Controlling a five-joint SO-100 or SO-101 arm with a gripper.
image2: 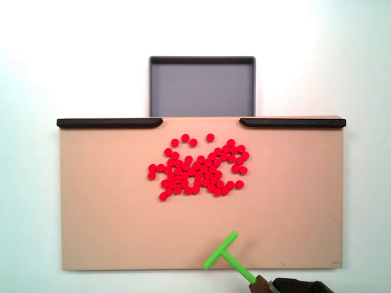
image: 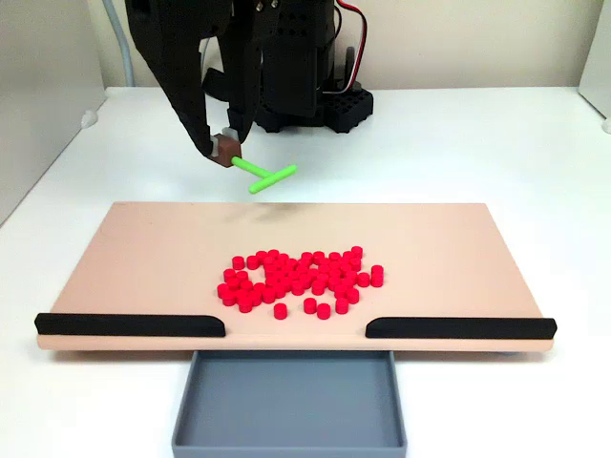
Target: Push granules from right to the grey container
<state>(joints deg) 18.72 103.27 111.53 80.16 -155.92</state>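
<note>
While the gripper (image: 226, 151) clamps the green T-stick (image: 264, 175) at the board's (image2: 110, 207) six o'clock edge in a fixed view, the granules (image2: 198, 168) cluster mid-board, the grey container (image2: 201, 88) empty at twelve o'clock.

A tan board (image: 143, 258) lies flat on the white surface (image: 477, 143). Two black edge strips (image: 129, 325) line one long side, leaving a gap between them. A green T-shaped stick (image2: 223, 253) hangs over the board's opposite edge.
</note>
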